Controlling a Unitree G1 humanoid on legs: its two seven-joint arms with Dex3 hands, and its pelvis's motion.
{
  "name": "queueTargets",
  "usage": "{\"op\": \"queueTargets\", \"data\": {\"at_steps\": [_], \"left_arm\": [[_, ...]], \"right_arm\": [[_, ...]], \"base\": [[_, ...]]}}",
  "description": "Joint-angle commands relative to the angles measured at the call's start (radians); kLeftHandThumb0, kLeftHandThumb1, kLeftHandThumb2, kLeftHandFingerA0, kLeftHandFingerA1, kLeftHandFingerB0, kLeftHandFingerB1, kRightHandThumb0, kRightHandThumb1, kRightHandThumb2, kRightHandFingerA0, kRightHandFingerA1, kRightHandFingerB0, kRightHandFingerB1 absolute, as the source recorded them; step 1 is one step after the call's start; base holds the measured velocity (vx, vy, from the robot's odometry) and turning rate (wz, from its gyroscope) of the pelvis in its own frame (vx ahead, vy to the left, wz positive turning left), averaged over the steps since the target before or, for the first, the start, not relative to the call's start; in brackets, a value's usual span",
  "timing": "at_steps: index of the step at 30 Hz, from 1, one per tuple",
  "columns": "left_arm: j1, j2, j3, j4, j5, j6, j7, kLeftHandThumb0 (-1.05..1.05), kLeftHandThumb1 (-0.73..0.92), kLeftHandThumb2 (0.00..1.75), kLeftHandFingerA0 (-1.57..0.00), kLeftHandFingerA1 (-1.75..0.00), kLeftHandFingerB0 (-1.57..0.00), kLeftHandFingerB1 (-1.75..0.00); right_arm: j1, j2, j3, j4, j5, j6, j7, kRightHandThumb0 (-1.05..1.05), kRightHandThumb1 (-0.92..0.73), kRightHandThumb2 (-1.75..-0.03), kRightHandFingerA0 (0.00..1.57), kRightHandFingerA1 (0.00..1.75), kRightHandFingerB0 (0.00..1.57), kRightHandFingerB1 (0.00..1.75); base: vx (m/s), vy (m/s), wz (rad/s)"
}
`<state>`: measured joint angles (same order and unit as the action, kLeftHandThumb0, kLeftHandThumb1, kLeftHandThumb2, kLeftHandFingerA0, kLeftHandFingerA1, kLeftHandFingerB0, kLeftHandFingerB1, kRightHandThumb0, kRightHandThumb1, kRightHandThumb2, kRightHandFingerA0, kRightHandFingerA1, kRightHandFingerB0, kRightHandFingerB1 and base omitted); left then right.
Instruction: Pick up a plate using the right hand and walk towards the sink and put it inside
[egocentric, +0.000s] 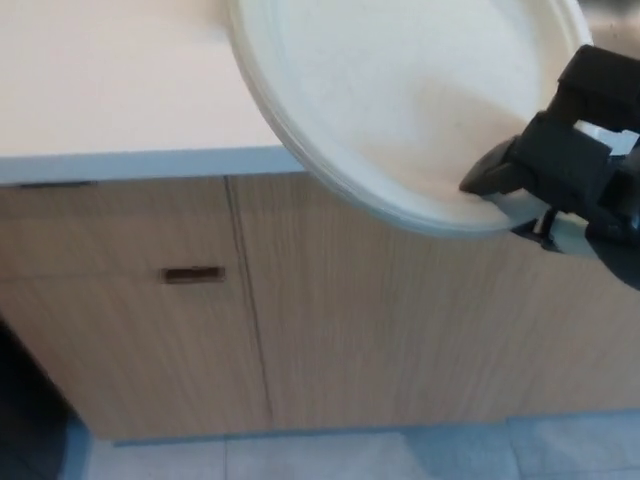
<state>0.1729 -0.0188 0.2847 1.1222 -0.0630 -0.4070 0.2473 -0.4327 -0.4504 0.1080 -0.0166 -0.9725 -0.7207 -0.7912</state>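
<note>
Item: large round cream-white plate (400, 95) with a raised rim, occupying the upper centre and upper right of the frame, cut off by the top edge. It is held in the air, tilted, its lower rim projecting past the front edge of the bench and over the cabinet fronts below. Holder: black right hand (560, 165), entering from the right edge of the frame, closed on the plate's lower right rim, with one dark finger (490, 175) lying on the plate's upper face and the rest of the hand behind and under the rim. Left hand: not in view. Support: pale cream bench (110, 80) with a light blue-grey front edge, filling the upper left of the frame. Below: light wood-grain cabinet fronts (380, 320), divided by a thin dark vertical seam left of centre; a small dark rectangular recessed handle (194, 274) sits on the left panel. Lower edge of the frame: pale grey tiled floor (400, 455). Lower left corner: a dark, unclear area beside the cabinet.
</note>
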Motion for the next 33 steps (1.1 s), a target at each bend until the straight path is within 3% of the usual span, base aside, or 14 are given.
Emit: {"op": "queueTargets", "data": {"at_steps": [1, 3, 4, 5, 6, 13, 14, 17, 19, 27, 28, 30, 31, 33], "left_arm": [[0.005, 0.011, -0.003, -0.007, 0.002, -0.029, 0.014, 0.07, 0.59, 1.58, -0.99, -1.58, -0.82, -1.32], [0.005, 0.011, -0.005, -0.008, 0.002, -0.027, 0.014, 0.07, 0.59, 1.58, -0.99, -1.58, -0.82, -1.32], [0.005, 0.013, -0.005, -0.004, 0.003, -0.031, 0.013, 0.11, 0.56, 1.64, -0.95, -1.57, -0.78, -1.29], [0.005, 0.015, -0.005, 0.0, 0.002, -0.033, 0.011, 0.12, 0.58, 1.64, -0.98, -1.57, -0.81, -1.3], [0.006, 0.014, -0.001, -0.001, -0.005, -0.033, 0.008, 0.05, 0.74, 1.37, -1.25, -1.28, -1.02, -1.13], [0.014, 0.013, 0.0, -0.001, -0.005, -0.039, 0.01, 0.05, 0.74, 1.37, -1.24, -1.28, -1.02, -1.13], [0.012, 0.014, -0.001, 0.002, -0.003, -0.04, 0.011, 0.09, 0.54, 1.63, -1.0, -1.6, -0.8, -1.3], [0.012, 0.013, 0.002, 0.001, -0.006, -0.039, 0.01, 0.08, 0.56, 1.63, -1.03, -1.62, -0.82, -1.33], [0.009, 0.015, 0.003, 0.019, -0.004, -0.046, 0.008, 0.04, 0.71, 1.33, -1.25, -1.26, -1.03, -1.12], [-0.003, 0.023, 0.006, 0.046, -0.005, -0.05, 0.006, 0.03, 0.71, 1.33, -1.23, -1.25, -1.01, -1.1], [0.003, 0.018, 0.004, 0.032, -0.004, -0.05, 0.011, 0.08, 0.61, 1.54, -0.96, -1.61, -0.8, -1.36], [0.002, 0.019, 0.0, 0.032, 0.001, -0.047, 0.019, 0.09, 0.6, 1.54, -0.97, -1.62, -0.8, -1.36], [-0.001, 0.02, 0.001, 0.036, -0.001, -0.044, 0.018, 0.09, 0.6, 1.54, -0.96, -1.62, -0.79, -1.35], [-0.001, 0.017, 0.004, 0.033, -0.008, -0.047, 0.009, 0.01, 0.74, 1.34, -1.23, -1.26, -1.02, -1.12]], "right_arm": [[-0.02, -0.011, -0.012, 0.012, 0.031, -0.01, 0.002, -0.22, -0.45, -1.21, 1.29, 1.45, 1.03, 1.32], [-0.02, -0.011, -0.013, 0.013, 0.03, -0.012, 0.002, -0.22, -0.45, -1.21, 1.29, 1.45, 1.03, 1.32], [-0.02, -0.011, -0.014, 0.012, 0.025, -0.008, 0.003, -0.19, -0.44, -1.3, 0.98, 1.75, 0.74, 1.73], [-0.021, -0.011, -0.015, 0.011, 0.018, -0.006, -0.001, -0.19, -0.43, -1.31, 0.98, 1.75, 0.75, 1.73], [-0.023, -0.01, -0.014, 0.014, 0.016, -0.009, -0.007, -0.24, -0.47, -1.21, 1.29, 1.45, 1.03, 1.32], [-0.021, -0.006, -0.012, 0.018, 0.017, -0.016, -0.005, -0.25, -0.48, -1.21, 1.29, 1.45, 1.04, 1.32], [-0.02, -0.008, -0.013, 0.018, 0.018, -0.016, -0.001, -0.24, -0.45, -1.21, 1.3, 1.47, 1.04, 1.34], [-0.02, -0.008, -0.011, 0.019, 0.023, -0.016, 0.004, -0.25, -0.45, -1.21, 1.3, 1.47, 1.04, 1.34], [-0.021, -0.012, -0.012, 0.018, 0.019, -0.018, 0.001, -0.26, -0.45, -1.2, 1.3, 1.46, 1.05, 1.33], [-0.017, -0.016, -0.015, 0.024, 0.012, -0.02, -0.013, -0.23, -0.45, -1.21, 1.31, 1.47, 1.04, 1.34], [-0.018, -0.017, -0.015, 0.026, 0.01, -0.02, -0.014, -0.22, -0.43, -1.21, 1.31, 1.48, 1.05, 1.34], [-0.018, -0.018, -0.015, 0.026, 0.018, -0.022, -0.004, -0.25, -0.48, -1.21, 1.29, 1.45, 1.04, 1.32], [-0.017, -0.019, -0.017, 0.026, 0.019, -0.022, -0.004, -0.2, -0.43, -1.31, 1.0, 1.75, 0.76, 1.73], [-0.02, -0.021, -0.017, 0.031, 0.021, -0.025, -0.003, -0.24, -0.43, -1.2, 1.3, 1.47, 1.04, 1.33]], "base": [[-0.07, 0.05, 0.13], [0.0, 0.0, 0.0], [0.0, 0.0, 0.0], [0.0, 0.0, 0.0], [0.03, -0.106, -0.02], [0.05, -0.261, 0.0], [0.09, -0.519, 0.07], [0.08, -0.313, -0.05], [0.12, -0.173, -0.01], [0.18, -0.014, 0.0], [0.26, 0.284, -0.33], [0.27, 0.181, 0.05], [0.25, 0.055, 0.08], [0.18, -0.03, 0.03]]}}
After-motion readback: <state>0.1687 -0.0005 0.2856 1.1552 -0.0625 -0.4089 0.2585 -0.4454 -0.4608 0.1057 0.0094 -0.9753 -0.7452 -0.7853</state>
